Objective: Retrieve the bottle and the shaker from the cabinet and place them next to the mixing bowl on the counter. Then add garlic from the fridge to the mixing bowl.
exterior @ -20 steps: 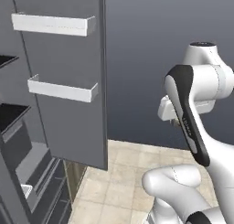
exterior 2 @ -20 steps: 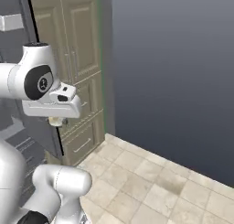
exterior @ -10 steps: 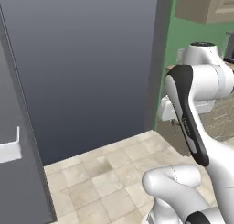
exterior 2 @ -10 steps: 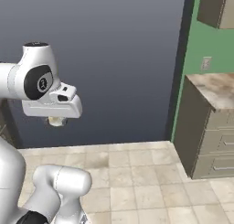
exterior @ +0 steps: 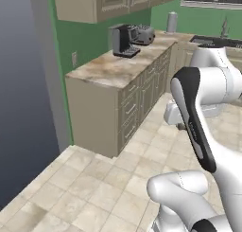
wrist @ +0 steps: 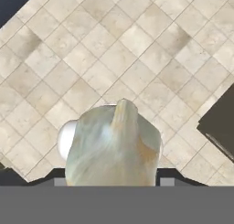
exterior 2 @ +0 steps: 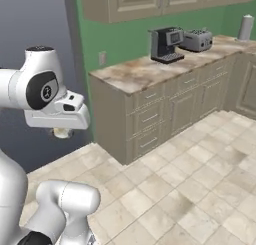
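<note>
Over the tiled floor (wrist: 137, 40), the gripper (wrist: 112, 179) is held pointing straight down, pinched round the garlic (wrist: 113, 147). Further right, the marbled counter (exterior 2: 145, 69) is seen under beige cabinets, with a coffee machine (exterior 2: 166, 44) and toaster (exterior 2: 197, 39) parked on it.

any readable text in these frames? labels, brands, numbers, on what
None readable.
Coffee machine on the counter: pale front panel, no legible characters.
Toaster: no markings visible.
Wall outlet: plain plate.
Garlic held in the gripper: no label.
Cabinet fronts and floor tiles: plain.
</note>
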Robot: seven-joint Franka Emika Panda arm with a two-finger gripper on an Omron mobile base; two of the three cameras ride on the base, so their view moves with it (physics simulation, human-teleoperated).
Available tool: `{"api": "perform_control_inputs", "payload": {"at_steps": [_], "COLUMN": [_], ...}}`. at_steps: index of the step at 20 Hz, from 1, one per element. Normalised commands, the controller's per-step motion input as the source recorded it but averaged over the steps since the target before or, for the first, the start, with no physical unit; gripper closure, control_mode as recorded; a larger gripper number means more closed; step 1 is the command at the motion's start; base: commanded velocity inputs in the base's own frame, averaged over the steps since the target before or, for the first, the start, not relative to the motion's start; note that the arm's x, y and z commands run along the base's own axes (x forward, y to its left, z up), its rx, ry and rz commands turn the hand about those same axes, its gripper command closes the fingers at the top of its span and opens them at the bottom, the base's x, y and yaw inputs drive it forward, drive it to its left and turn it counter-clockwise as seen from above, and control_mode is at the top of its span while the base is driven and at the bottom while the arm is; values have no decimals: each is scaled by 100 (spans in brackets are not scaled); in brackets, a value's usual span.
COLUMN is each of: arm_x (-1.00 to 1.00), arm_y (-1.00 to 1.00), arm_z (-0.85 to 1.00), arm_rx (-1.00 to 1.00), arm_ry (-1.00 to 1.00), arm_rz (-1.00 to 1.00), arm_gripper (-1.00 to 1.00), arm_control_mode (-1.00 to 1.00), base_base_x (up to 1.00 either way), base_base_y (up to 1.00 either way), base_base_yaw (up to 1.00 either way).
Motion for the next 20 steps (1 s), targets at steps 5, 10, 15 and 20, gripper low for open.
{"api": "perform_control_inputs", "payload": {"at_steps": [5,10,15,20], "arm_x": [0,0,0,0], "arm_y": [0,0,0,0], "arm_z": [0,0,0,0], "arm_rx": [0,0,0,0], "arm_ry": [0,0,0,0], "arm_rz": [0,0,0,0], "arm_gripper": [100,100,100,100], "arm_control_mode": [100,100,100,100], "base_base_x": [52,100,100,100], "base_base_y": [49,55,51,10], "base_base_yaw": [-78,-55,-43,-37]}}
